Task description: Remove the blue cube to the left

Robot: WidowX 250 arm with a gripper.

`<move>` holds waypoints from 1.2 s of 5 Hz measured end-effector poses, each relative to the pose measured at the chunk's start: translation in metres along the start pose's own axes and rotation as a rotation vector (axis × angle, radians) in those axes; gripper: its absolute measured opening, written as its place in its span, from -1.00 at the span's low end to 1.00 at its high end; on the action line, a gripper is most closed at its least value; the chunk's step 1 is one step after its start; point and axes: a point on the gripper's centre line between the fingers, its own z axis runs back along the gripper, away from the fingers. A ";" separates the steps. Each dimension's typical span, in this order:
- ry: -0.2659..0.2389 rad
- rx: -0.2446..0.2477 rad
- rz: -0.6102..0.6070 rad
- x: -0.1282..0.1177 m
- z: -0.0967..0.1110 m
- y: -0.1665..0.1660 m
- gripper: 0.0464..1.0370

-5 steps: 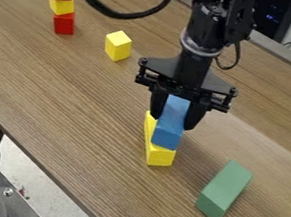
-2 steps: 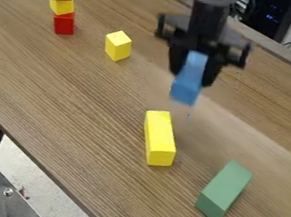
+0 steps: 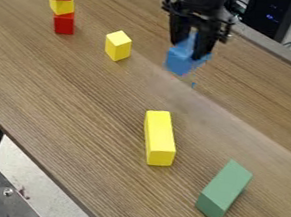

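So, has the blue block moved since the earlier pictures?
Yes. The blue block overlapped the long yellow block in the first picture; now it is well away from it, farther up the view.

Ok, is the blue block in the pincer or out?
In: the blue block sits between the fingers of the pincer, part of it jutting below them. It does not touch the table.

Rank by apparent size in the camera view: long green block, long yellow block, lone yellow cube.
1. Long green block, long yellow block: order unsure, green is nearer.
2. Lone yellow cube: smallest.
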 end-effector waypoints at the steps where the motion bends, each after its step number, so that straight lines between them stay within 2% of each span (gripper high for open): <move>1: 0.022 0.026 -0.077 0.010 -0.010 0.015 -0.02; 2: 0.033 0.060 -0.111 0.018 -0.017 0.028 -0.02; 3: 0.026 0.116 -0.051 0.020 -0.023 0.041 -0.02; 4: 0.026 0.131 -0.012 0.022 -0.034 0.045 -0.02; 6: 0.009 0.150 0.045 0.028 -0.039 0.049 -0.02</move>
